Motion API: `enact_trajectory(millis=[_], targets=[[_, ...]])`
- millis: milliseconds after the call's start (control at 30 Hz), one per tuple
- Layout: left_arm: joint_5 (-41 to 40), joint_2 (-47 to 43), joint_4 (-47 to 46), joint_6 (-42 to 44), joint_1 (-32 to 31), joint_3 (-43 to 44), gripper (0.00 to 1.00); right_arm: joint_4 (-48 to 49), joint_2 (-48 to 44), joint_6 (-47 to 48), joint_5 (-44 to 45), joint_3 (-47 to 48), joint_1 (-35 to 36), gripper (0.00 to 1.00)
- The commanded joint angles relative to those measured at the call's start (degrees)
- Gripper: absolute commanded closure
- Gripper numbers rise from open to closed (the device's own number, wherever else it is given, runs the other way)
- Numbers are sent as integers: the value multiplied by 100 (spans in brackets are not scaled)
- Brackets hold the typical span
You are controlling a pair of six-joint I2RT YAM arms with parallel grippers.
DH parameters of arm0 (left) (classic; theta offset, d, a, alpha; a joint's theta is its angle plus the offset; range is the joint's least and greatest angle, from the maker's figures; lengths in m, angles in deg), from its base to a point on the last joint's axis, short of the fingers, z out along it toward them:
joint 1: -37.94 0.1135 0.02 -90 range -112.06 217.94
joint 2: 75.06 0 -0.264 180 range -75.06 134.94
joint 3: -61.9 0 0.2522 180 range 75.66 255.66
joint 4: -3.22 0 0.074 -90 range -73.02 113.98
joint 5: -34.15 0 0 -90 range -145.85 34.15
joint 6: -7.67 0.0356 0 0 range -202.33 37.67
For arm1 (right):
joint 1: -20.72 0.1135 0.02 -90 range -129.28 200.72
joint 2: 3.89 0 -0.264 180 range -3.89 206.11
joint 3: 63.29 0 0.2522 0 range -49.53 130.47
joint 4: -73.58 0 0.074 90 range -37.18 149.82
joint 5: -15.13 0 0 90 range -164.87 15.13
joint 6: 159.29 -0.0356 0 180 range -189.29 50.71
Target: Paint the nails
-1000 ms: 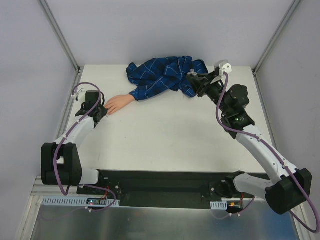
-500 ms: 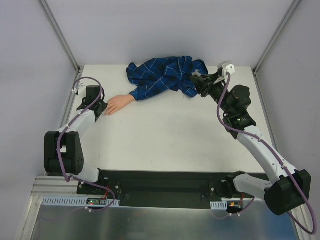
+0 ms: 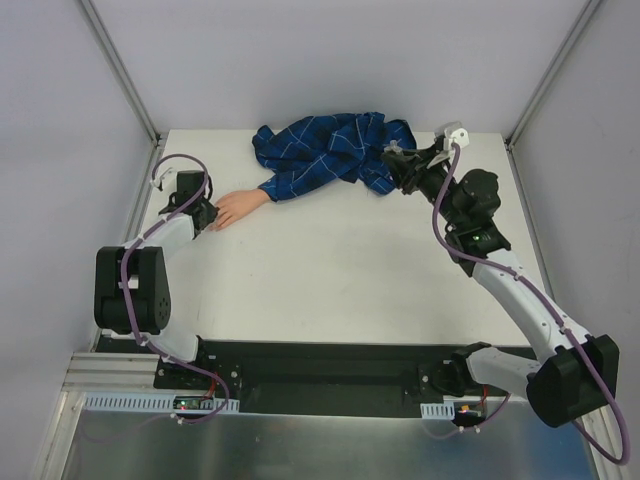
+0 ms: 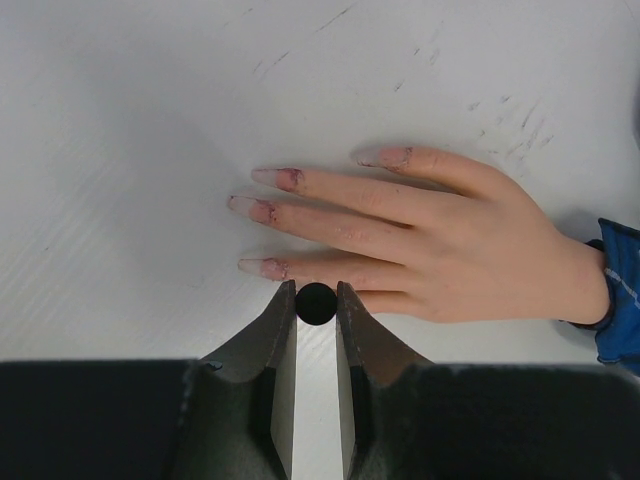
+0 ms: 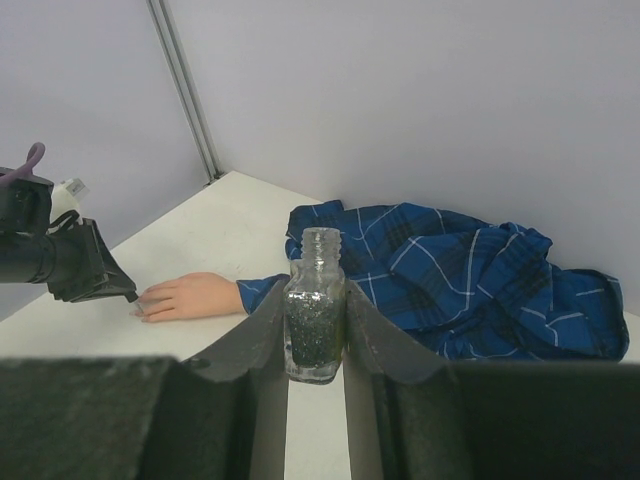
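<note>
The peach dummy hand (image 4: 450,240) lies palm down on the white table, its blue checked sleeve (image 3: 325,150) trailing to the back. Its nails (image 4: 262,211) show patchy reddish smears. My left gripper (image 4: 316,295) is shut on a small black round piece (image 4: 316,304), seen end-on, right beside the lowest finger. From above, the left gripper (image 3: 207,217) sits at the fingertips of the dummy hand (image 3: 235,207). My right gripper (image 5: 316,290) is shut on an uncapped glass bottle (image 5: 318,250) of dark glittery polish, held upright. In the top view the right gripper (image 3: 393,160) hovers by the shirt's right end.
The crumpled blue shirt (image 5: 470,280) covers the back middle of the table. Grey walls with metal corner posts (image 5: 185,85) close in the table on three sides. The table's left edge (image 3: 140,215) runs close to my left arm.
My left gripper has edged up toward the dummy hand's fingertips while its arm swung back. My right gripper with the bottle has barely moved and is still by the shirt.
</note>
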Motion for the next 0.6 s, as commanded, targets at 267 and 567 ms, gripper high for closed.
enact_trajectory(millis=[267, 567], targets=[[125, 262, -170, 26, 48, 310, 100, 583, 82, -182, -200, -3, -86, 100], [151, 306, -91, -88, 39, 266, 100, 618, 91, -226, -235, -21, -112, 100]])
